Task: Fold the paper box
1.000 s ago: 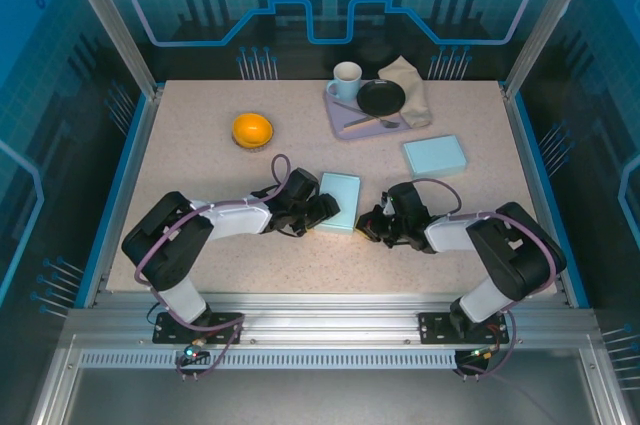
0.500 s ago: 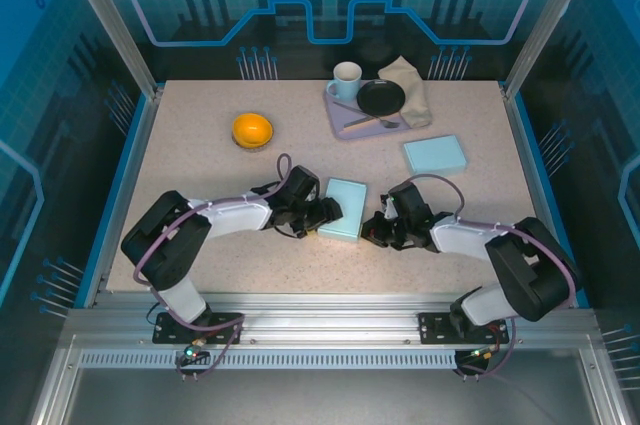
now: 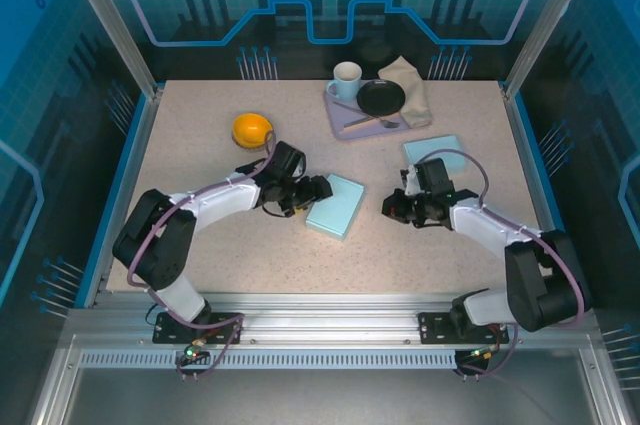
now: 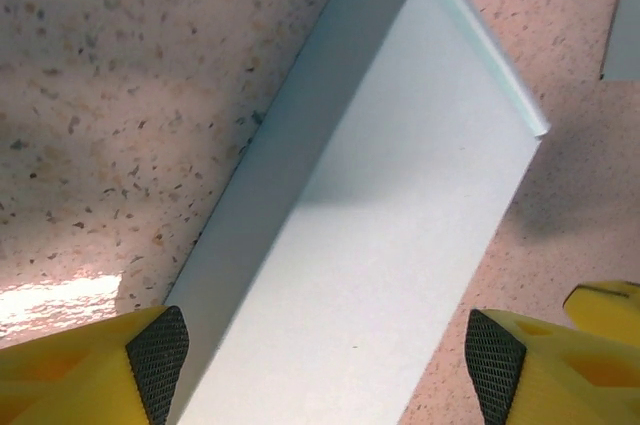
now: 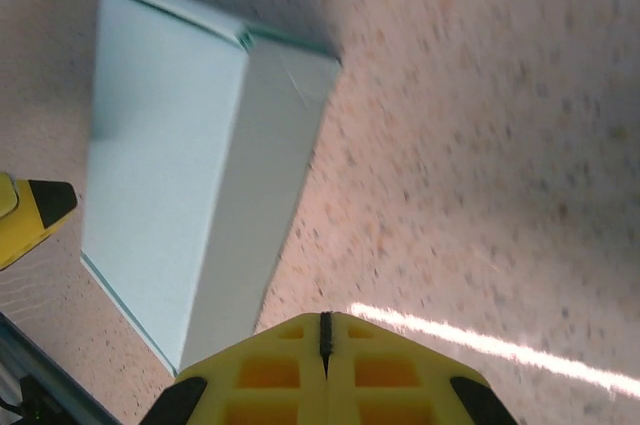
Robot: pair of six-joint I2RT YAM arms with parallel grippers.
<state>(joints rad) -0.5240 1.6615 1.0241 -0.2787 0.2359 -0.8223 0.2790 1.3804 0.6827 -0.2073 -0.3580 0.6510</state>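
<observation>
Left jaws spread wide, pads (image 4: pixel 158 360) either side of paper box (image 3: pixel 336 206) end (gap on one side). Right jaws pressed together, empty. Box lies flat on desk (image 3: pixel 200 175), nearer than tray (image 3: pixel 338 117).

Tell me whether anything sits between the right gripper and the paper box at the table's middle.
Nothing visible does. Only bare table lies between the shut right gripper and the paper box; the left gripper straddles the box's opposite side, jaws open.
</observation>
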